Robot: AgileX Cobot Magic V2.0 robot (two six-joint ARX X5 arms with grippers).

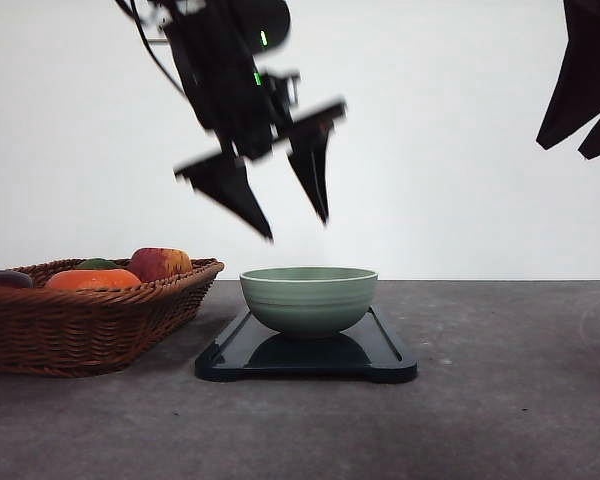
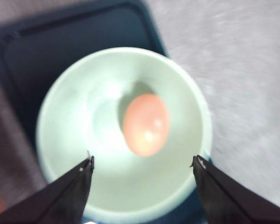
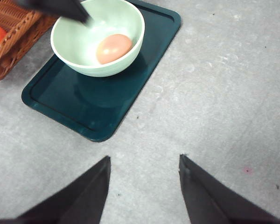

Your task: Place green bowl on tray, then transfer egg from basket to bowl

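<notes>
The pale green bowl (image 1: 309,298) stands on the dark tray (image 1: 385,352) in the middle of the table. A light brown egg (image 2: 146,124) lies inside the bowl (image 2: 84,116), also seen as the egg (image 3: 114,48) in the bowl (image 3: 79,42) on the tray (image 3: 107,102). My left gripper (image 1: 298,228) hangs open above the bowl, holding nothing; its fingers (image 2: 70,191) frame the bowl's near rim. The wicker basket (image 1: 90,325) sits to the left of the tray. My right gripper (image 3: 144,163) is open over bare table, raised at the upper right (image 1: 580,90).
The basket holds an orange fruit (image 1: 92,279), a reddish apple (image 1: 160,263) and a dark item (image 1: 4,279) at its left end. The basket's corner (image 3: 14,28) nearly touches the tray. Grey tabletop (image 1: 510,400) spreads to the right of the tray.
</notes>
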